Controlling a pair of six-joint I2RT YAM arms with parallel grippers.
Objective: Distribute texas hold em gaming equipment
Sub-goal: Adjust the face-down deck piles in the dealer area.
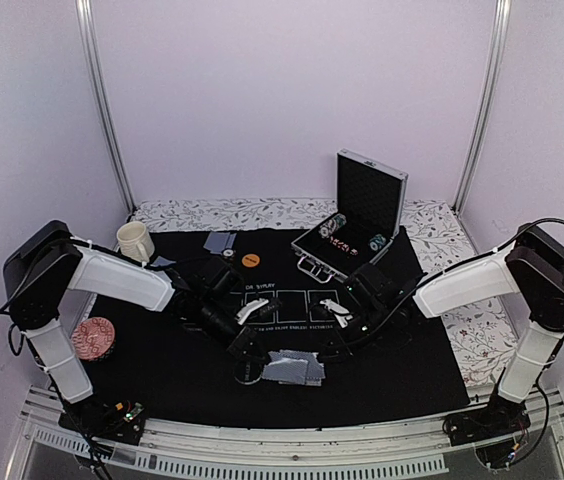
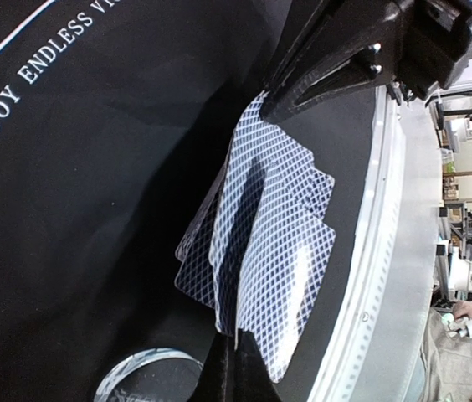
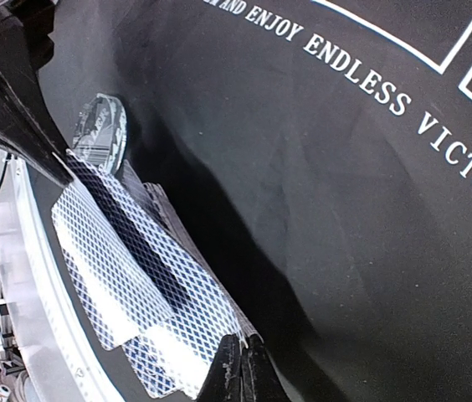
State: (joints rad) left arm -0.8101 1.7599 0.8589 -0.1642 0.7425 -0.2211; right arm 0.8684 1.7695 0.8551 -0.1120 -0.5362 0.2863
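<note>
A loose fan of grey-blue-backed playing cards [image 1: 296,367] lies on the black mat near its front edge. My left gripper [image 1: 250,350] is at the fan's left end and my right gripper [image 1: 328,346] at its right end. In the left wrist view the cards [image 2: 263,243] run up from my shut left gripper [image 2: 236,342], which pinches a card edge. In the right wrist view my right gripper [image 3: 245,345] is shut on the edge of the cards [image 3: 140,276]. A clear round disc [image 1: 247,376] lies beside the left gripper. An orange disc [image 1: 251,260] and two more cards [image 1: 220,241] lie at the mat's back.
An open silver case [image 1: 362,205] holding striped chips [image 1: 334,227] stands at the back right. A cream mug [image 1: 134,240] sits at the back left. A pink round object [image 1: 93,338] lies at the mat's left edge. The table's metal front rail [image 2: 370,251] runs close by the cards.
</note>
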